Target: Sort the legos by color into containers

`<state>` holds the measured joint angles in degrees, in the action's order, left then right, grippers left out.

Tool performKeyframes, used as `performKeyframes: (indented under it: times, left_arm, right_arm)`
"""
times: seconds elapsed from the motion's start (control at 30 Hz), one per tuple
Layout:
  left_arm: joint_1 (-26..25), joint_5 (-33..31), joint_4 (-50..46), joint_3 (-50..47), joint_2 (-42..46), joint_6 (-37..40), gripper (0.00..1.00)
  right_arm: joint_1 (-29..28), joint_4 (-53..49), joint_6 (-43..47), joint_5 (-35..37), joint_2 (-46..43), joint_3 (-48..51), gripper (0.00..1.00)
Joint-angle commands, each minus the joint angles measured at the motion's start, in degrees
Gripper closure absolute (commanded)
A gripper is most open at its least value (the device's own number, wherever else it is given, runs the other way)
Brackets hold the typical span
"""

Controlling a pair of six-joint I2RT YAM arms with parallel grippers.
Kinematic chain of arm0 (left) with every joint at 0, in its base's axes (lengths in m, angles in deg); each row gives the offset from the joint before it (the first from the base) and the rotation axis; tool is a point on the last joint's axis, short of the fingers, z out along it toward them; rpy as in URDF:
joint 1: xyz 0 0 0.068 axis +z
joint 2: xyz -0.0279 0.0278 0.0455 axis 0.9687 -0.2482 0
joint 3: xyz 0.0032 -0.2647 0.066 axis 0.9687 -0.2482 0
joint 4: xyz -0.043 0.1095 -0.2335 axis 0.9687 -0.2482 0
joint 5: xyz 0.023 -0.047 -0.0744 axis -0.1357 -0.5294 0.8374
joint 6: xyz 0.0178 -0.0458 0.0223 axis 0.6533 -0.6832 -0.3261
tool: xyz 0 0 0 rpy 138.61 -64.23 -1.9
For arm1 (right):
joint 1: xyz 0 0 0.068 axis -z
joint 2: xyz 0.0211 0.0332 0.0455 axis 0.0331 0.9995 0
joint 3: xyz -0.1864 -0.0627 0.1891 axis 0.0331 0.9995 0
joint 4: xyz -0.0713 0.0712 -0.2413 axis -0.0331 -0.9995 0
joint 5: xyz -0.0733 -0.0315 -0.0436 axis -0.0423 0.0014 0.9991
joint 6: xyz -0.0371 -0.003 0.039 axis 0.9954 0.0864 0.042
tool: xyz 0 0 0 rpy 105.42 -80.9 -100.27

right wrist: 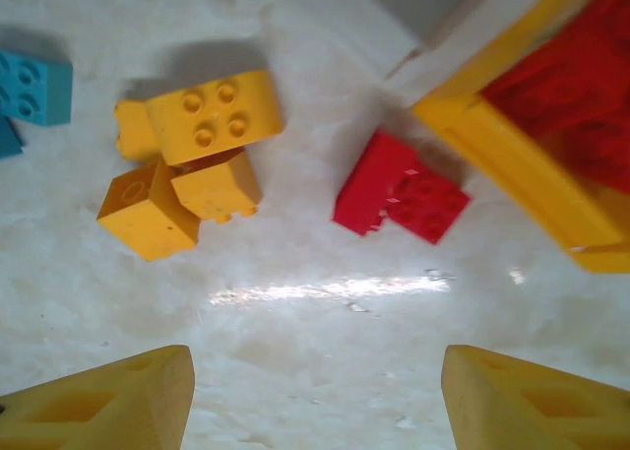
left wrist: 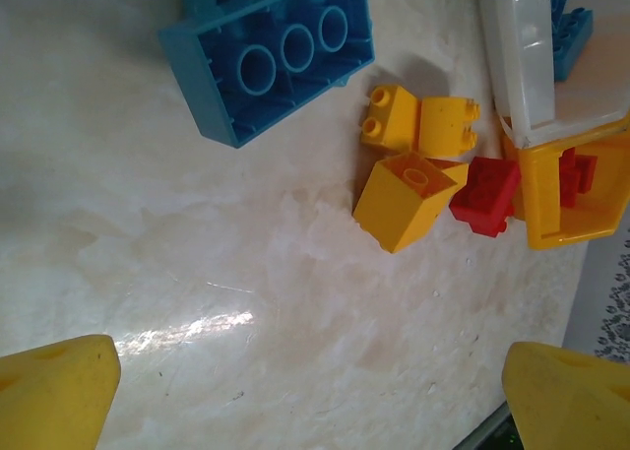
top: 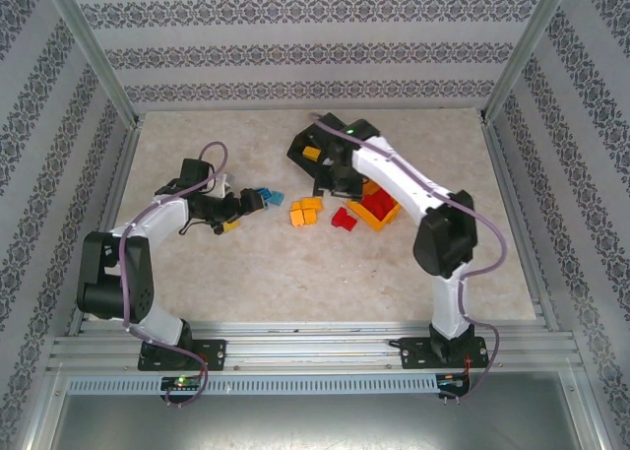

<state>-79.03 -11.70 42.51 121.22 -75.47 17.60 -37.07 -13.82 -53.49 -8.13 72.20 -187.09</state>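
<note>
My left gripper [top: 244, 205] [left wrist: 310, 401] is open over bare tabletop, with a large blue lego [left wrist: 266, 61] [top: 264, 196] lying studs-down just ahead of it. A cluster of four yellow legos [top: 305, 212] [left wrist: 409, 169] [right wrist: 187, 164] sits mid-table, and red legos [top: 345, 218] [left wrist: 487, 194] [right wrist: 399, 189] lie to its right. The orange-yellow container [top: 382, 217] [left wrist: 571, 235] [right wrist: 512, 145] holds red legos. Blue legos lie in the white container [left wrist: 522, 56]. The black container [top: 298, 147] holds a yellow lego [top: 312, 154]. My right gripper [top: 340, 184] [right wrist: 315, 401] is open and empty, just short of the red legos.
A small blue lego [right wrist: 34, 86] lies left of the yellow cluster. Patterned walls and metal posts enclose the table [top: 295, 273]. The right arm's forearm [top: 394, 179] crosses above the containers.
</note>
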Motion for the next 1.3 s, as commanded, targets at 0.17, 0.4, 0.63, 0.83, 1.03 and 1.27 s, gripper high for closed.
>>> performKeyframes:
  times: [0.17,0.4,0.63,0.83,1.03,1.27]
  left_arm:
    - [2.6,4.8,4.0,-0.4,-3.4,-4.2,0.0]
    - [2.9,4.5,4.4,-0.7,-4.3,-4.3,0.0]
    - [3.9,4.7,5.9,-1.5,-5.2,-5.8,0.0]
    - [4.6,4.4,6.5,-2.2,-5.3,-6.5,0.0]
    - [4.6,4.5,6.6,-2.2,-6.0,-6.7,0.0]
    - [4.6,4.7,6.9,-2.3,-6.5,-6.8,0.0]
  right_arm:
    - [-5.7,-0.5,-11.5,-3.1,10.5,-7.6,0.3]
    - [-6.3,0.7,-11.2,-3.3,12.2,-7.9,0.34]
    - [-7.0,-1.6,-5.8,-2.3,17.1,-15.8,0.42]
    - [-7.1,-5.8,-1.1,-0.3,22.9,-25.0,0.47]
    - [-6.9,-7.3,-0.2,-0.1,26.1,-28.4,0.47]
    - [-6.9,-6.7,0.0,-0.6,27.3,-28.4,0.48]
